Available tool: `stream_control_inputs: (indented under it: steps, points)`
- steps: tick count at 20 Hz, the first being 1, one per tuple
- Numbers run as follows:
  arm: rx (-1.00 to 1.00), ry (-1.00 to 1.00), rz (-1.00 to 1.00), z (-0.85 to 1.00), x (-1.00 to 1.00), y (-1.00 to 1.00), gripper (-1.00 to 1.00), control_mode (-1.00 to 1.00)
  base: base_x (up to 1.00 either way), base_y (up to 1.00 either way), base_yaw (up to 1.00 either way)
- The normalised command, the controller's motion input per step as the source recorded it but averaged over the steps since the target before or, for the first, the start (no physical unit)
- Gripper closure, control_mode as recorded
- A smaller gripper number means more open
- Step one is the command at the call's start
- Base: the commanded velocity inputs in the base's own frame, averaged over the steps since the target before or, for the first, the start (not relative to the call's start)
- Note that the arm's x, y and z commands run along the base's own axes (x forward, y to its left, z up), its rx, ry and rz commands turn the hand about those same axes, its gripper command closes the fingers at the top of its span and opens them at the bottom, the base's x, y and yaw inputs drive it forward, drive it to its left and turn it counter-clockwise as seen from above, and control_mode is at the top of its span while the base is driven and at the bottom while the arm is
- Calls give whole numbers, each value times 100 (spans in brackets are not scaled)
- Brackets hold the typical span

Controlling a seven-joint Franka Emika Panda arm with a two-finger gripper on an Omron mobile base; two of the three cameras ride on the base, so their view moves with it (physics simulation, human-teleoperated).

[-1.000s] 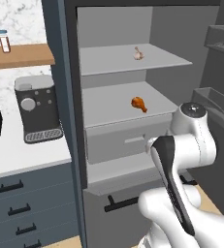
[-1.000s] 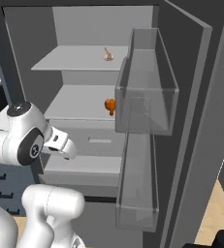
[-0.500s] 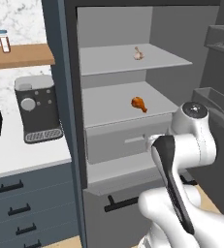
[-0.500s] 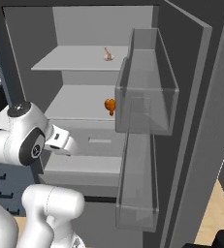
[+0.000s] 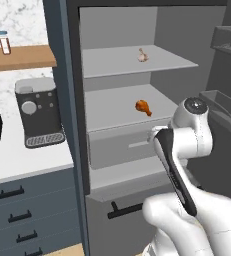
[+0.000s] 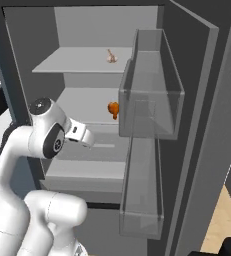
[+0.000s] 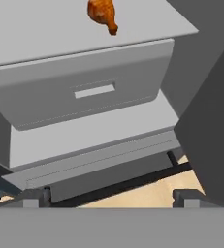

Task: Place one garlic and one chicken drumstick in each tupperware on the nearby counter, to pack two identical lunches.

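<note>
While the fridge (image 5: 152,60) stands with its door (image 6: 197,125) swung wide, the hand (image 7: 111,201) hangs in front of the grey drawer (image 7: 84,92), its two fingertips (image 7: 36,197) spread wide apart with nothing between them. In the hand view the chicken drumstick (image 7: 103,13) lies on the middle shelf (image 7: 45,34), above and beyond the hand, close to that shelf's front edge and just past the drawer's top; hand and drumstick are well apart. From the left base view the drumstick (image 5: 143,106) sits toward the right half of the middle shelf (image 5: 112,107), up and to the left of the arm's wrist (image 5: 194,107). From the right base view the same drumstick (image 6: 113,109) shows partly behind the clear door bin (image 6: 152,95), to the right of the wrist (image 6: 79,134).

One garlic (image 5: 143,56) rests on the upper shelf (image 5: 132,62), toward its right side and back from the front edge, higher than the hand and farther from it than the drumstick. In the right base view the garlic (image 6: 111,57) lies near the right end of that shelf.

To the left of the fridge, the white countertop (image 5: 17,157) carries a coffee machine (image 5: 37,112).
</note>
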Motion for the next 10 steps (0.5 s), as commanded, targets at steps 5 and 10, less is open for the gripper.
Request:
stream_control_inputs:
  steps: [5,10]
  points:
    - [0,1,0,16,68,-5,-100,-100,0,0,0]
    - [0,0,0,1,64,-4,-100,-100,0,0,0]
